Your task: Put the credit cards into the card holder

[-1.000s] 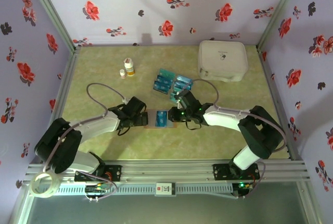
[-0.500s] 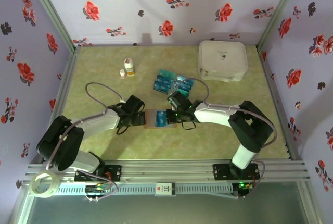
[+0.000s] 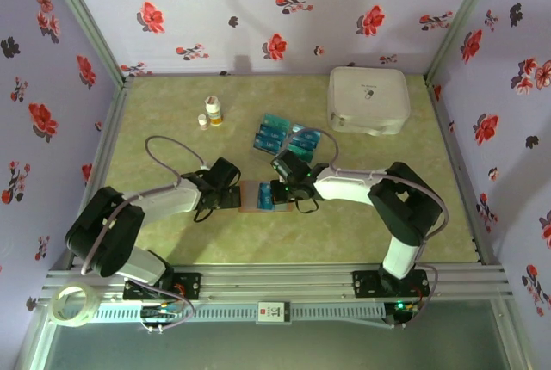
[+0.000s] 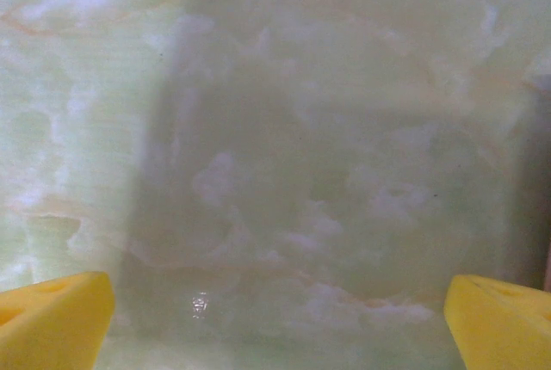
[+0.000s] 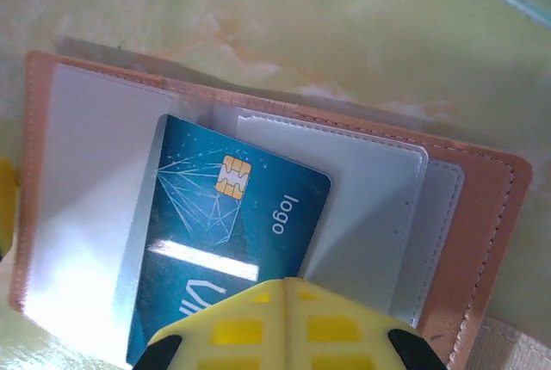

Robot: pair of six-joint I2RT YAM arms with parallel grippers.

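Sliding leftward since a second ago, the right arm is bringing the right gripper (image 3: 275, 191) over the small flat brown leather card holder (image 3: 249, 197), its jaws now pressing together. From above, a thin teal-blue rectangular credit card (image 3: 263, 197) is lying on the open holder just ahead of those tips, while the left gripper (image 3: 236, 199) is waiting at the holder's opposite edge, probably bracing it against sliding. More teal-blue cards (image 3: 284, 136) are waiting beyond the right gripper, apart from it.

On the left wrist camera, the left gripper (image 4: 275, 327) is gaping wide and holding nothing, with bare marbled green tabletop (image 4: 284, 129) showing between its yellow fingertips (image 4: 56, 318).

On the right wrist camera, the right gripper (image 5: 284, 318), closed and empty, is resting its tips on the card's (image 5: 228, 215) near edge, seemingly nudging it deeper; the card's left side seems to be sitting under a clear pocket (image 5: 86, 181) already
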